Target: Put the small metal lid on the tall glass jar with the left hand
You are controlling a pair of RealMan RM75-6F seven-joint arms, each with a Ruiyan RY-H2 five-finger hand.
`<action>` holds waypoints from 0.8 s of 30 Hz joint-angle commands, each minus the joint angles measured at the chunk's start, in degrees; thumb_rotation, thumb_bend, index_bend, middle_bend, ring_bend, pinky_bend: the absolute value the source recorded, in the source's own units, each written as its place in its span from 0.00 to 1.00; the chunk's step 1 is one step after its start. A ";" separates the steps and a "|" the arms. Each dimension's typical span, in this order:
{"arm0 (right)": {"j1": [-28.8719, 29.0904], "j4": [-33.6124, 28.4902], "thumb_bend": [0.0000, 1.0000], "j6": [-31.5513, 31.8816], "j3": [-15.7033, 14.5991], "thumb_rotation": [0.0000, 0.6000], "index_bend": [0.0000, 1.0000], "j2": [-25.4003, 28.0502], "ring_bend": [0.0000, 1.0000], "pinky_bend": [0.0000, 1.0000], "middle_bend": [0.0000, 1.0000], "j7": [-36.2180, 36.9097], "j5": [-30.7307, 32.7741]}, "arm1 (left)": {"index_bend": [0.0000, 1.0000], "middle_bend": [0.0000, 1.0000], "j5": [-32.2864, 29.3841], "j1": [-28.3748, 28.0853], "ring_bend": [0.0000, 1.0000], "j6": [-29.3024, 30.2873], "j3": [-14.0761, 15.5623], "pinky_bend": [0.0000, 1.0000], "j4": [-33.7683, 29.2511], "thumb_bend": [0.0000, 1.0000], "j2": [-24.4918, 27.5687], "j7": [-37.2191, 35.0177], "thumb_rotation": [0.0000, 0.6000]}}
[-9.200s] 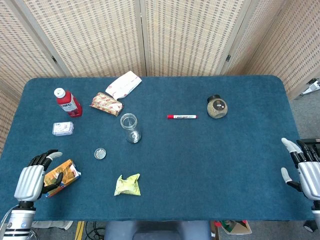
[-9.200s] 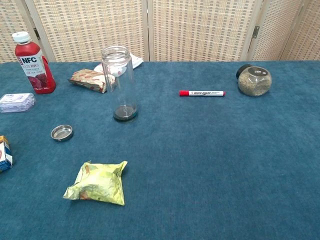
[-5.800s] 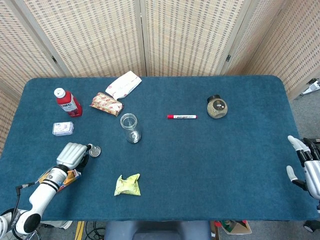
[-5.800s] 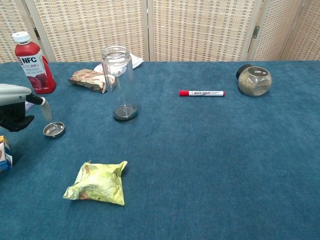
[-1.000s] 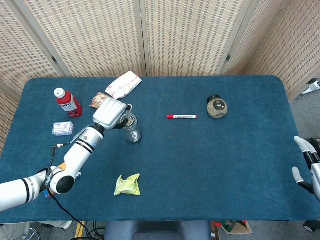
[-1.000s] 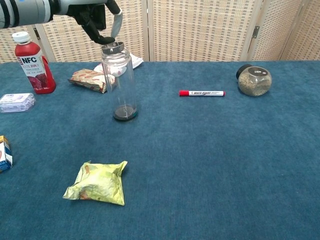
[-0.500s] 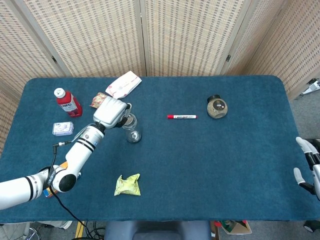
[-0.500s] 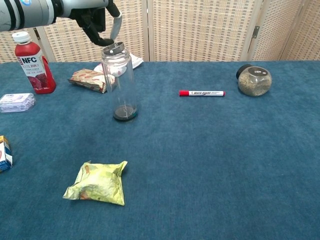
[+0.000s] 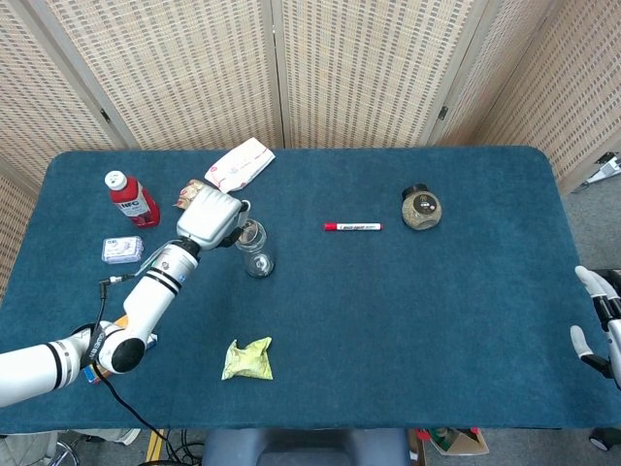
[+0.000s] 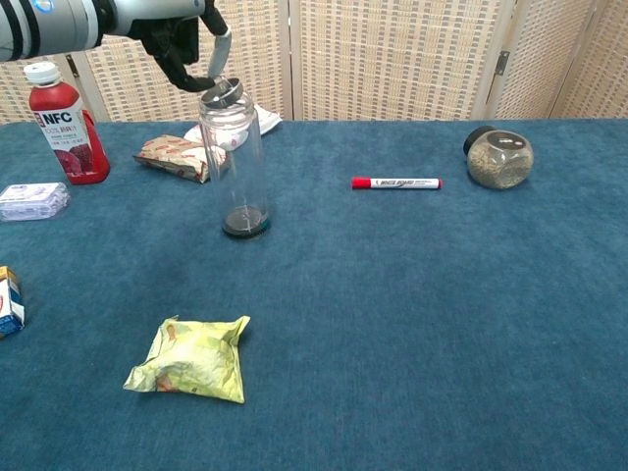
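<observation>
The tall glass jar (image 10: 235, 167) stands upright on the blue table left of centre, also seen from above in the head view (image 9: 255, 250). The small metal lid (image 10: 226, 94) lies tilted on the jar's mouth, not flat. My left hand (image 10: 182, 39) hovers just left of the jar top and pinches the lid's left edge between its fingertips; the head view shows the left hand (image 9: 209, 221) beside the jar. My right hand (image 9: 600, 328) sits at the table's far right edge, fingers apart, holding nothing.
A red juice bottle (image 10: 61, 123), a snack packet (image 10: 177, 157) and a white packet (image 9: 240, 165) lie behind the jar. A small plastic box (image 10: 31, 199), a carton (image 10: 8, 299) and a yellow-green bag (image 10: 191, 358) lie left and front. A red marker (image 10: 395, 183) and a round jar (image 10: 498, 157) sit to the right.
My left hand carried the lid from the table up to the jar mouth. In the last second the hand drew slightly left and the lid tipped on the rim.
</observation>
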 commanded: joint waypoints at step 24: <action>-0.26 0.13 0.42 0.35 0.03 1.00 0.05 -0.14 0.03 0.13 0.15 0.13 -0.16 | 0.50 1.00 -1.95 -0.41 0.98 1.24 0.67 1.00 -2.44 0.44 1.35 1.41 1.00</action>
